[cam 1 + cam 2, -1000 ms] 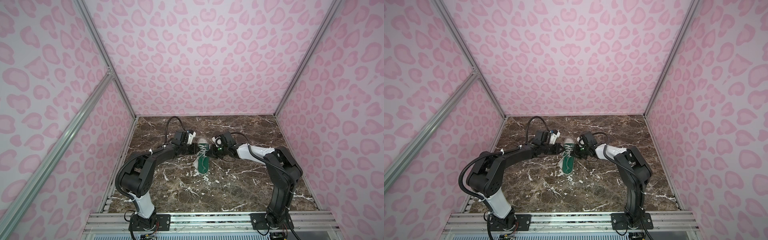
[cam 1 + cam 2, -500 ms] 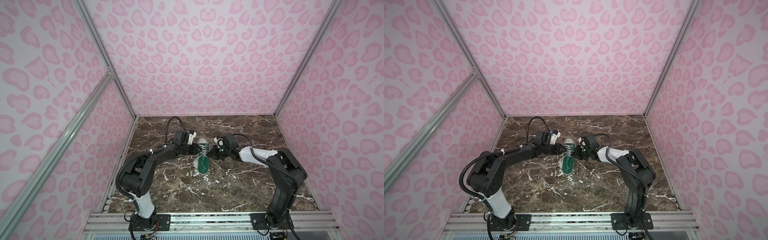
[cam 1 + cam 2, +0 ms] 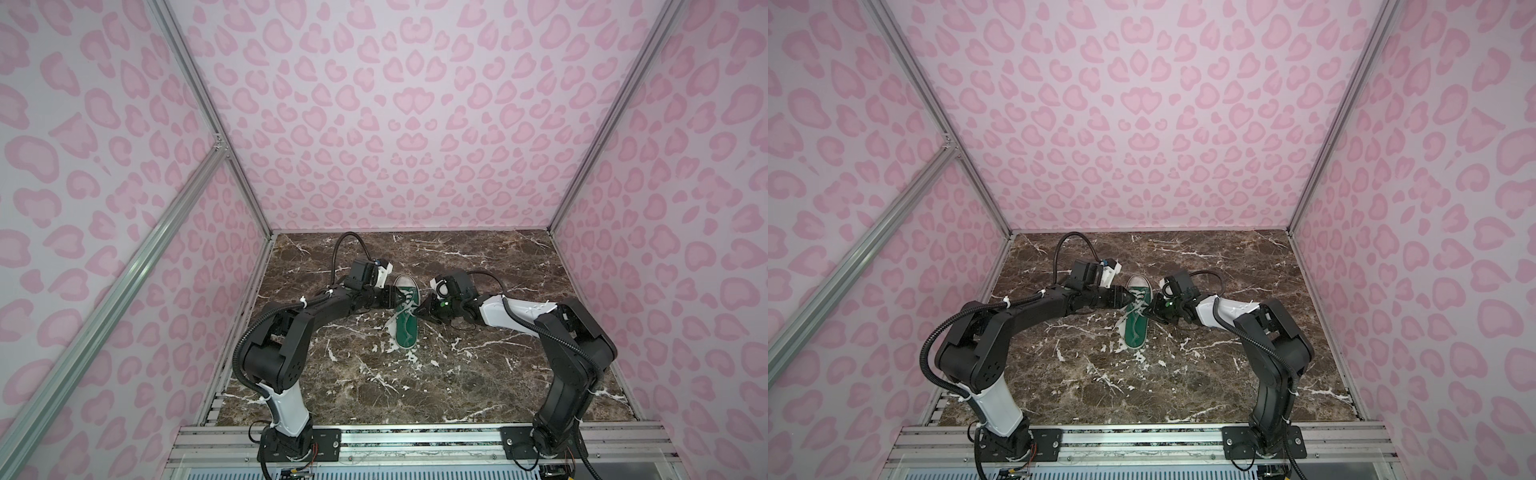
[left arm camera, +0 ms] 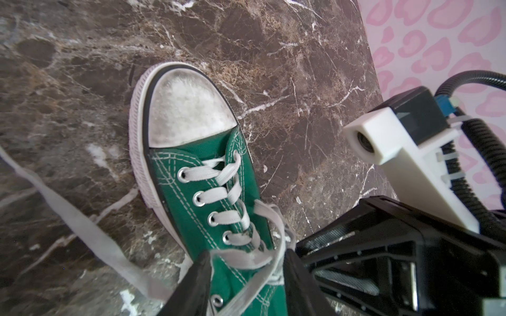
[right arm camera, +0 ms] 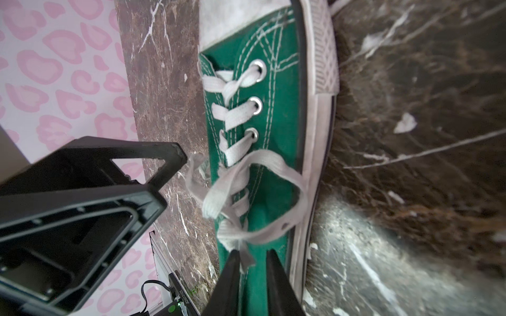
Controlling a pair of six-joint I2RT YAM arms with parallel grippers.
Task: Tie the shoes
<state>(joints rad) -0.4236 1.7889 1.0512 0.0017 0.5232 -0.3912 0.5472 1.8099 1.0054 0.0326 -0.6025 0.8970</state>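
Note:
The shoes here are one green sneaker [image 3: 406,332] [image 3: 1135,332] lying mid-table in both top views, white toe cap toward the back wall. White laces cross loosely in loops over its tongue [image 5: 273,164] [image 4: 246,257]. One loose end trails over the marble [image 4: 82,227]. My left gripper [image 3: 401,300] [image 3: 1133,298] [image 4: 247,273] is at the shoe's left side, open, with a lace strand lying across the gap between its fingers. My right gripper [image 3: 420,310] [image 3: 1150,309] [image 5: 253,269] is at the right side, narrowly open, a lace end resting against one finger [image 5: 231,276].
The dark marble table [image 3: 478,374] is walled by pink patterned panels on three sides. An aluminium rail [image 3: 415,440] carries both arm bases at the front. The right arm's white wrist camera [image 4: 383,136] and black cable [image 3: 338,249] stand close beside the shoe.
Both grippers were shut on the laces a second ago; their jaws have now parted, the left wider than the right. The right gripper has shifted slightly toward the front along the shoe.

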